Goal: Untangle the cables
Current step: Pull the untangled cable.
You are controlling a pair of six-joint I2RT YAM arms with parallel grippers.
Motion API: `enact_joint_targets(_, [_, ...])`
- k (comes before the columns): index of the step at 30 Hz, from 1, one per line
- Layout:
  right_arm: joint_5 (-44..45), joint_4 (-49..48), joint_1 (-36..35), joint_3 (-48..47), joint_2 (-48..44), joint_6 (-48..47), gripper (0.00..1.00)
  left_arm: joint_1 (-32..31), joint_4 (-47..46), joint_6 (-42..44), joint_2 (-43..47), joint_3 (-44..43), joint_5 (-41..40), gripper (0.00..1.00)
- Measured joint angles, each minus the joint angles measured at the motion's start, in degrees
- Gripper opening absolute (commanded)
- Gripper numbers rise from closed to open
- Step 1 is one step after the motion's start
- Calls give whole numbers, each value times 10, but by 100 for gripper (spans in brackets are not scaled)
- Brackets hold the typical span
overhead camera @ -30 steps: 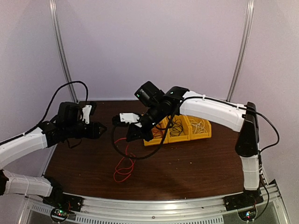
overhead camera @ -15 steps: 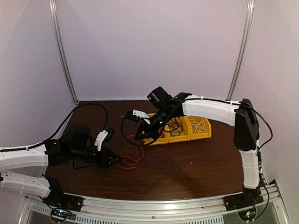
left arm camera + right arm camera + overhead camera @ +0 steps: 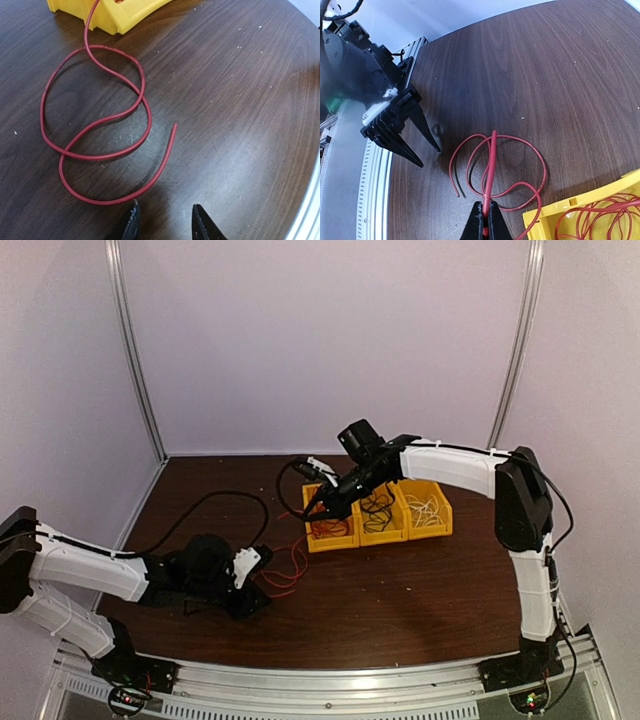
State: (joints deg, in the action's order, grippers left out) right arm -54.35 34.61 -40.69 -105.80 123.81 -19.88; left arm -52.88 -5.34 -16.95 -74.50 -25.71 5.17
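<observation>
The red cable (image 3: pixel 100 120) lies in loose loops on the dark table, and one strand climbs into a yellow bin (image 3: pixel 115 15). Its free end points away from my left gripper (image 3: pixel 164 220), which is open and low over the table, just short of the nearest loop, with nothing between its fingers. My right gripper (image 3: pixel 485 215) is shut on a strand of the red cable (image 3: pixel 520 150) and holds it above the loops at the left bin (image 3: pixel 330 532). The black cable (image 3: pixel 378 510) sits in the middle bin. In the right bin is the white cable (image 3: pixel 428 510).
Three yellow bins (image 3: pixel 380 535) stand in a row at the centre right of the table. My left arm's black supply cable (image 3: pixel 210 502) arcs over the left half. An aluminium rail (image 3: pixel 330 675) runs along the near edge, and grey walls close in the back and sides.
My left arm has dropped from mid-height to the near left of the table, by the red loops, and its jaws have narrowed. My right gripper has carried the red strand right, toward the bins.
</observation>
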Motion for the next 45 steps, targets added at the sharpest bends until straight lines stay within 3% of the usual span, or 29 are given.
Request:
enact_joint_targets(8, [-18, -6, 1, 0, 5, 12, 1, -1, -24, 47, -78, -24, -40, 39])
enact_joint_targets(13, [-27, -6, 0, 0, 15, 18, 2, -1, -44, 80, -116, -48, -45, 34])
enact_joint_targets(16, [-30, -6, 1, 0, 21, 22, 2, -1, -45, 102, -163, -79, -34, 29])
enact_joint_targets(22, [-39, -7, 10, -3, 22, 28, 2, -1, -55, 129, -199, -102, -7, 2])
enact_joint_targets(28, [-42, -2, 28, -17, 22, 35, 2, -16, -51, 141, -216, -124, 5, 0])
enact_joint_targets(32, [-41, 18, 47, -46, 21, 27, 0, -42, -25, 139, -151, -92, -7, 0])
enact_joint_targets(38, [-42, 56, 120, -87, -23, 12, 0, -39, 33, 123, 94, -84, -92, 0])
enact_joint_targets(41, [-33, 60, 176, -81, -85, 3, 0, -4, 52, 109, 191, -98, -144, 0])
enact_joint_targets(45, [-21, 36, 262, -42, -178, 6, 0, 100, 87, 92, 258, -126, -190, 0])
